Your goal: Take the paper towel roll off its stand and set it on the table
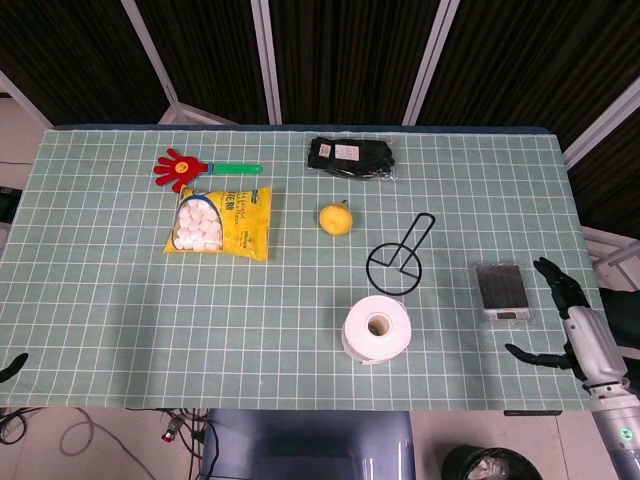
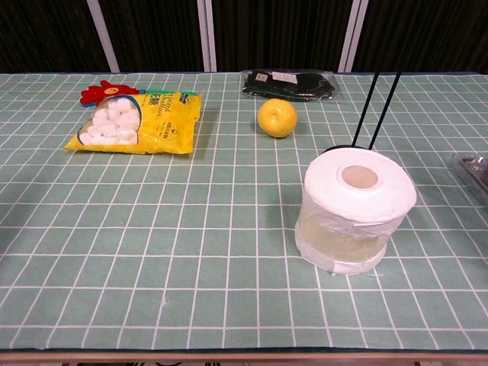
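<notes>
The white paper towel roll [image 1: 377, 328] stands upright on the table, just in front of its black wire stand [image 1: 398, 261]; the chest view shows the roll [image 2: 354, 209] with the stand's rods [image 2: 375, 107] rising behind it. My right hand [image 1: 567, 322] is open, fingers spread, near the table's right front corner, well apart from the roll. It does not show in the chest view. Only a fingertip of my left hand shows, at the head view's left edge.
A yellow marshmallow bag [image 1: 220, 222], a red hand-shaped clapper [image 1: 183, 169], a lemon [image 1: 336, 218] and a black packet [image 1: 350, 156] lie further back. A small digital scale [image 1: 501, 290] sits right of the stand, close to my right hand.
</notes>
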Tool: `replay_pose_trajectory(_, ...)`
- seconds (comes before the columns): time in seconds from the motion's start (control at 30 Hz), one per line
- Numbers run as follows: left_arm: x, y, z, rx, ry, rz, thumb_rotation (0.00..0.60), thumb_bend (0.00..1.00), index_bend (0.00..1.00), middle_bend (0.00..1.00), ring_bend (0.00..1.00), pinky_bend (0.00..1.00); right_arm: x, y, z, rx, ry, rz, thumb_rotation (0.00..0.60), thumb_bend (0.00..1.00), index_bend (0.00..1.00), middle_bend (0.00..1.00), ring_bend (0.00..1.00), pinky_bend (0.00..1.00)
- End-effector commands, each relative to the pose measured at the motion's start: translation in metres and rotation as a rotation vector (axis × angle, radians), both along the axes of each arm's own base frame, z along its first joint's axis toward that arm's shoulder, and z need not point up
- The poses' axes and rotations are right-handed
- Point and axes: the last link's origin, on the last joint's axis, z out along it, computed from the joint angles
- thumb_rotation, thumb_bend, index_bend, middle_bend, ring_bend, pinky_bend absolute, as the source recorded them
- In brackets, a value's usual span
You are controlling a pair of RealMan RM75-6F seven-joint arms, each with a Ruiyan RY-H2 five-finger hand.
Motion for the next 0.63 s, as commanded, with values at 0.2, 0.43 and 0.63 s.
replay_pose_trajectory(0.2, -0.002, 0.000, 0.002, 0.007, -0.006, 0.004, 0.600, 0.12, 0.15, 0.00, 0.00, 0.00, -0.019, 0.046, -0.012, -0.141, 0.459, 0.053, 0.600, 0.00, 0.00, 0.00, 0.00, 0.00)
replay_pose_trajectory(0.43, -0.003, 0.001, 0.001, 0.006, 0.005, 0.009, 0.600, 0.12, 0.15, 0.00, 0.00, 0.00, -0.026, 0.045, -0.019, -0.131, 0.474, 0.071, 0.600, 0.00, 0.00, 0.00, 0.00, 0.00)
replay_pose_trajectory(0.63, -0.006, 0.005, 0.001, 0.008, 0.013, 0.023, 0.600, 0.12, 0.15, 0.00, 0.00, 0.00, -0.027, 0.044, -0.018, -0.151, 0.462, 0.053, 0.600, 0.00, 0.00, 0.00, 0.00, 0.00)
